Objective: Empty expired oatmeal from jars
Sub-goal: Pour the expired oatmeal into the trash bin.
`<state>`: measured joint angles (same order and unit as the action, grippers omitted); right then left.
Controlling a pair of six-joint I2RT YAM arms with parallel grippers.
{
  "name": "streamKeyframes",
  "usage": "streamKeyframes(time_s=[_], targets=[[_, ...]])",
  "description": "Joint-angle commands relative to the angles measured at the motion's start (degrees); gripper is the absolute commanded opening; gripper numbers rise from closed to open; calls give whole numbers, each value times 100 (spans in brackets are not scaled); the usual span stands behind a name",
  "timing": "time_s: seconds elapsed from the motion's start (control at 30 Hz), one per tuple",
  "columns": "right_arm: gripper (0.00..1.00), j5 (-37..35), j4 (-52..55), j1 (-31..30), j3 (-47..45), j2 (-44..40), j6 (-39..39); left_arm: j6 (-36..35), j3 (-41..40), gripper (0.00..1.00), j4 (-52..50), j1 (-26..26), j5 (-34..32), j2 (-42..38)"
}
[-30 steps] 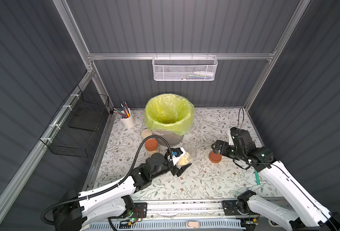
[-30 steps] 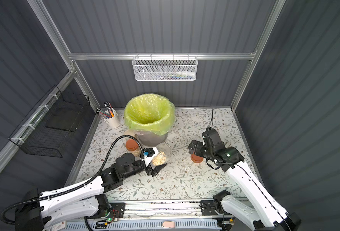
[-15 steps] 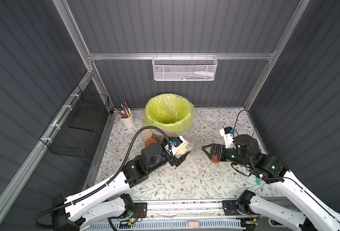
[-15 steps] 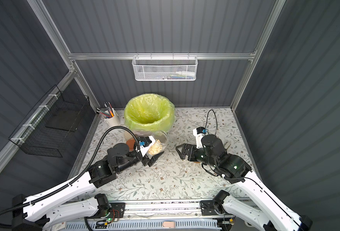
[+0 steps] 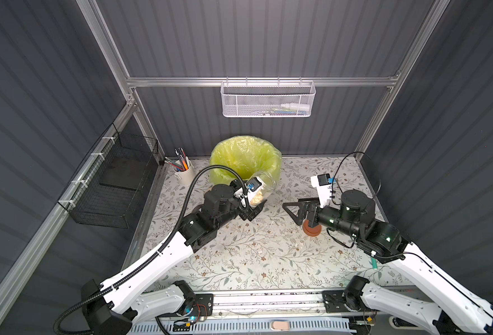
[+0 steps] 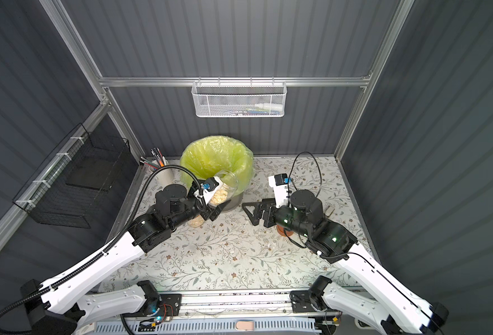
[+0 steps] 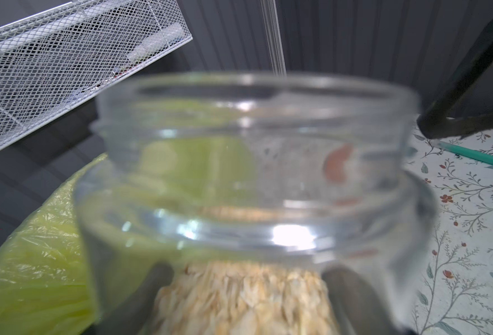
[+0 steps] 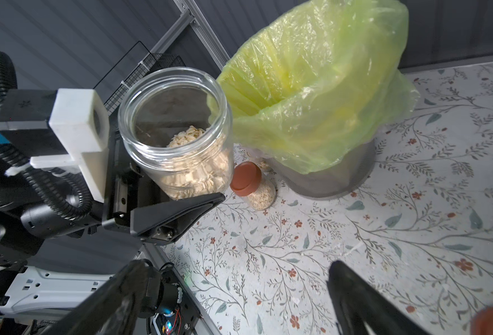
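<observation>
My left gripper (image 5: 254,201) is shut on an open clear jar (image 5: 264,185), held tilted above the table beside the bin, mouth toward the bag. Oatmeal (image 8: 193,171) fills its lower part. In the left wrist view the jar (image 7: 254,174) fills the frame, with oatmeal (image 7: 239,298) between my dark fingers (image 7: 152,290). A second jar (image 8: 254,188) with a terracotta lid stands at the bin's foot. My right gripper (image 5: 293,213) hangs open and empty over the table's middle. A loose terracotta lid (image 5: 312,229) lies on the table under my right wrist.
The grey bin with a yellow-green bag (image 5: 245,156) stands at the back centre. A white pen cup (image 5: 182,174) is at the back left. A black wire rack (image 5: 114,185) hangs on the left wall and a white mesh basket (image 5: 267,98) on the back wall. A green stick (image 7: 471,153) lies at the right.
My left arm has lifted the open jar higher, up to the bin's rim. My right gripper has left the terracotta lid on the table, risen and swung toward the middle.
</observation>
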<state>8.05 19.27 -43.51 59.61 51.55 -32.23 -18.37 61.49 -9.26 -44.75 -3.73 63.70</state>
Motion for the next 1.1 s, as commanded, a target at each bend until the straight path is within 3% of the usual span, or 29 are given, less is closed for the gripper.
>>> streamKeyframes(time_s=[0.0,0.43,0.77,1.07], targets=[[99,2,-553,-50,207,269,253,-150,563,18,232,283,486,92],[99,-568,-1731,34,1179,1849,220,-286,1715,18,-87,1161,1453,953],[98,142,-1924,461,2402,3162,-34,-89,2177,18,190,1895,2206,1432],[99,524,-2050,491,3068,3979,-90,-83,2340,18,319,2014,2218,1744]])
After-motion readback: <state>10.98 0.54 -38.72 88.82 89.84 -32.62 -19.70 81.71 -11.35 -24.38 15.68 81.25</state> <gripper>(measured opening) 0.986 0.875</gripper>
